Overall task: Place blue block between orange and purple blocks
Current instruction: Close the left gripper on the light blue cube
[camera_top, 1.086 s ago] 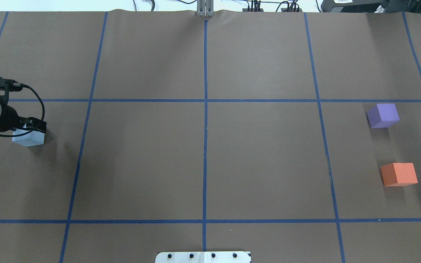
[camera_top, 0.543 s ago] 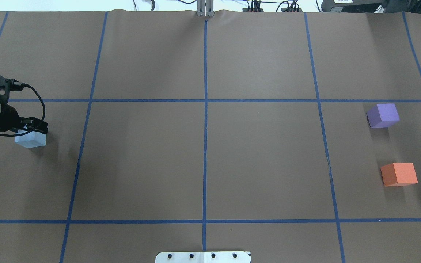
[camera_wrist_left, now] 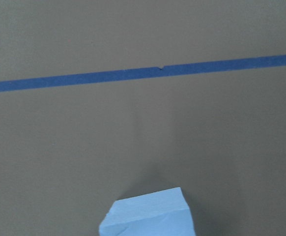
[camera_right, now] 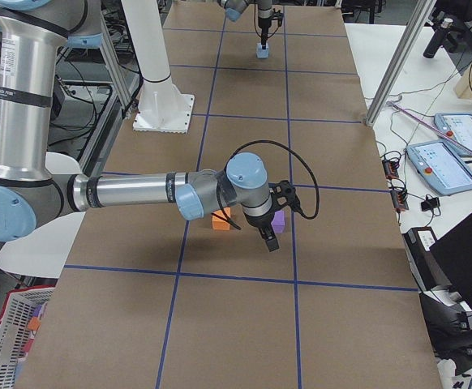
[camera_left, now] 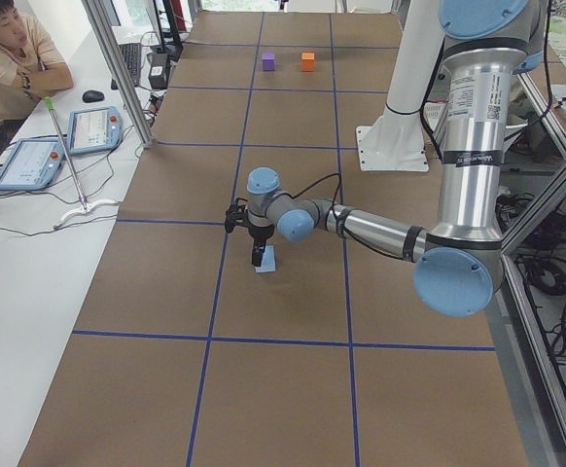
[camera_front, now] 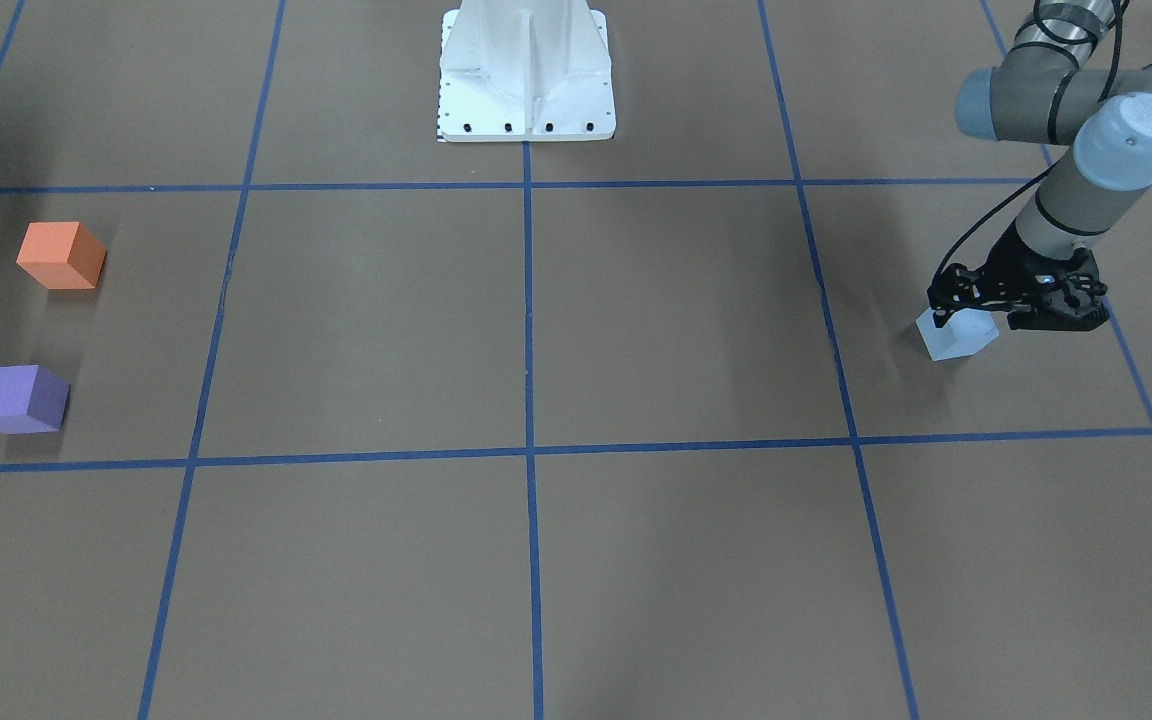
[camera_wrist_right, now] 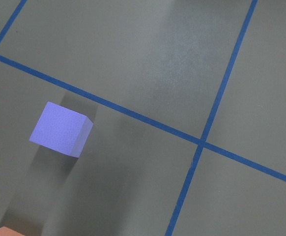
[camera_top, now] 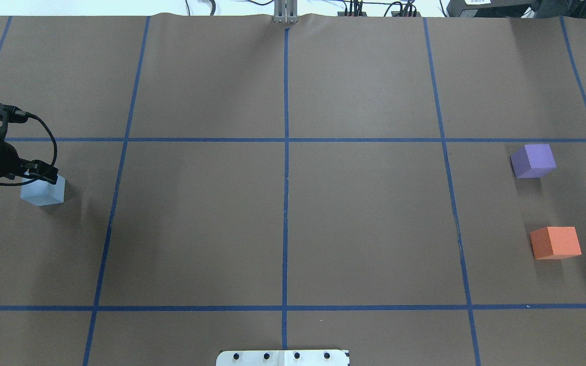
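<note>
Brown, blue-taped surface (camera_top: 196, 229) | blue block (camera_top: 44, 192) beneath left gripper (camera_top: 45, 176), grip undeterminable | right gripper (camera_right: 270, 241) beside purple block (camera_top: 533, 161) and orange block (camera_top: 555, 243), state undeterminable | arm lettering (camera_left: 475, 107) illegible

Overhead, the lone block (camera_top: 42, 192) is sitting at the frame's left edge, just below the left gripper (camera_top: 44, 174), while the upper block (camera_top: 533, 161) and lower block (camera_top: 555, 243) are lying far right.

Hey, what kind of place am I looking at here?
Most likely a robotics research lab: a robot arm mounted at a paper-covered table gridded with blue tape, and an operator seated beside teach pendants.
</note>
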{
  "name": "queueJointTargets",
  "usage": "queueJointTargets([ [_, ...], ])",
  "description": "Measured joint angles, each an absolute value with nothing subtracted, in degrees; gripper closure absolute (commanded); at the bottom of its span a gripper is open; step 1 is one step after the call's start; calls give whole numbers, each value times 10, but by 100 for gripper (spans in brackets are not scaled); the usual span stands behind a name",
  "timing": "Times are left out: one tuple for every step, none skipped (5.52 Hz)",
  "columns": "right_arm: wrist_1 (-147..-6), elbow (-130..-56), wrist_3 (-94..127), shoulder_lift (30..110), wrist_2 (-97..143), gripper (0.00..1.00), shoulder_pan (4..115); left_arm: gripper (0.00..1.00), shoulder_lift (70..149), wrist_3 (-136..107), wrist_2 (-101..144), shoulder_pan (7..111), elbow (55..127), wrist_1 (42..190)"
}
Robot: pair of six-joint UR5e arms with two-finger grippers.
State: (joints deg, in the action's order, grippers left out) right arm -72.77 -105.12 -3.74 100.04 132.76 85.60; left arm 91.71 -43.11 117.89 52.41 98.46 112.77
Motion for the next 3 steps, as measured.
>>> queueJointTargets([
  [-728,-1051,-38,1001,1328,0,856,0,923,-443,1178,521,980,1126],
  [-728,-1051,-38,1001,1328,0,856,0,923,-448,1175,518,976,1126],
  [-728,-1051,-38,1001,1327,0,856,0,922,-450,1168,512,968,1127],
])
